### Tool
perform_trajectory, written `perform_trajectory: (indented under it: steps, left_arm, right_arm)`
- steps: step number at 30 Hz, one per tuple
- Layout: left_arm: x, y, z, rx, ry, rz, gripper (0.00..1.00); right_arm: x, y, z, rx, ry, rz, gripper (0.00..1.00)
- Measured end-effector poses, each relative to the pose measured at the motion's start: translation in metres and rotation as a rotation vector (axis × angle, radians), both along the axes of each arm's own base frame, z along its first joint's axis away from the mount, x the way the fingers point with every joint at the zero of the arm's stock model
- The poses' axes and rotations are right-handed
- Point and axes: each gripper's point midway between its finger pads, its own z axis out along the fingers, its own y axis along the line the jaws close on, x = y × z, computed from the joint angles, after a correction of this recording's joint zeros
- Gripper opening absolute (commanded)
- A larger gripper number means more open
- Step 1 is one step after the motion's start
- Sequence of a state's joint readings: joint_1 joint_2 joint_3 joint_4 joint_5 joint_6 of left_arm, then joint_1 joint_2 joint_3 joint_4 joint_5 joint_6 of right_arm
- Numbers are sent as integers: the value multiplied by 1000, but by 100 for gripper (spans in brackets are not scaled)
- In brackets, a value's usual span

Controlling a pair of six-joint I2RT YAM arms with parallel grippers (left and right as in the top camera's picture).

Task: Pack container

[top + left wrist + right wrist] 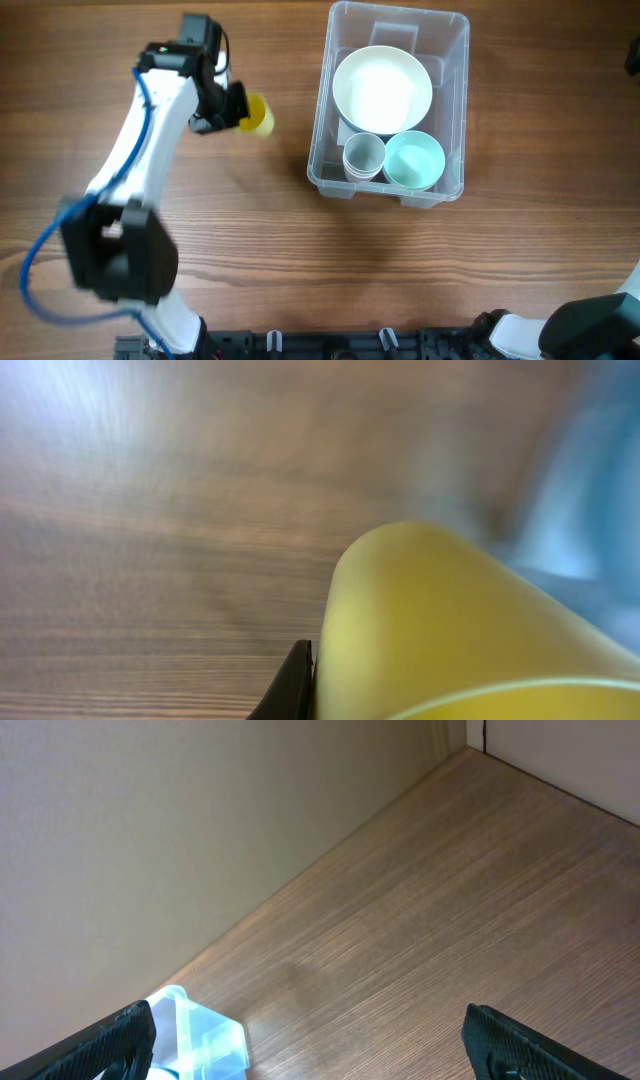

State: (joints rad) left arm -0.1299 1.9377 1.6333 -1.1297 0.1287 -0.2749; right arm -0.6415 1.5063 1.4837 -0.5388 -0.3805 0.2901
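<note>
The container (318, 140) is sitting on the desk (250, 230) toward 1 o'clock in the overhead view, its long axis running from 12 to 6. Inside, a large white bowl (382, 88) is filling the 12 o'clock half, while a small white cup (363, 156) and a pale blue bowl (415, 160) are sharing the 6 o'clock end side by side.

The yellow cup (257, 115) is hanging well apart from the container's left wall, at 9 o'clock from it. The left claw (238, 108) is pinching this cup on its far side, so the bin is lying at 3 o'clock from the claw, straight across bare desk. I judge the white cup's corner to be the nearest drop spot.

The right claw (320, 1045) is standing wide and holding nothing. It is looking away from most of the bin, so the left arm is the better placed one.
</note>
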Motion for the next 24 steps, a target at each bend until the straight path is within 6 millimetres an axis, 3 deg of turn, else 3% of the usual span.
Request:
perform_trajectory:
  steps: [1, 2, 4, 7, 9, 13, 14, 15, 17, 18, 19, 22, 24]
  left_arm:
    - [7, -15, 60, -29, -164, -33, 4]
    - [6, -25, 83, -45, -227, -57, 4]
    - [1, -50, 118, -77, -340, -124, 4]
    - [-25, -116, 156, -141, -460, -315, 4]
    - [-41, -151, 151, -136, -454, -416, 4]
    - [-49, -185, 108, -85, -367, -507, 4]
    - [-49, -190, 94, -72, -336, -520, 9]
    - [-49, -195, 77, -55, -300, -530, 43]
    - [-47, -195, 54, -29, -250, -535, 70]
    - [-46, -195, 50, -24, -242, -536, 91]
    - [-46, -195, 47, -20, -236, -535, 100]
    - [-43, -190, 49, -4, -247, -524, 100]
    - [-32, -174, 60, 34, -287, -486, 100]
  right_arm:
    - [0, 0, 0, 0, 0, 0, 100]
    - [0, 0, 0, 0, 0, 0, 100]
    - [0, 0, 0, 0, 0, 0, 100]
    - [0, 0, 0, 0, 0, 0, 100]
    - [0, 0, 0, 0, 0, 0, 100]
    - [0, 0, 0, 0, 0, 0, 100]
    - [0, 0, 0, 0, 0, 0, 100]
    - [0, 0, 0, 0, 0, 0, 100]
    - [0, 0, 0, 0, 0, 0, 100]
    - [0, 0, 0, 0, 0, 0, 100]
    - [0, 0, 0, 0, 0, 0, 100]
    - [0, 0, 0, 0, 0, 0, 100]
    - [0, 0, 0, 0, 0, 0, 100]
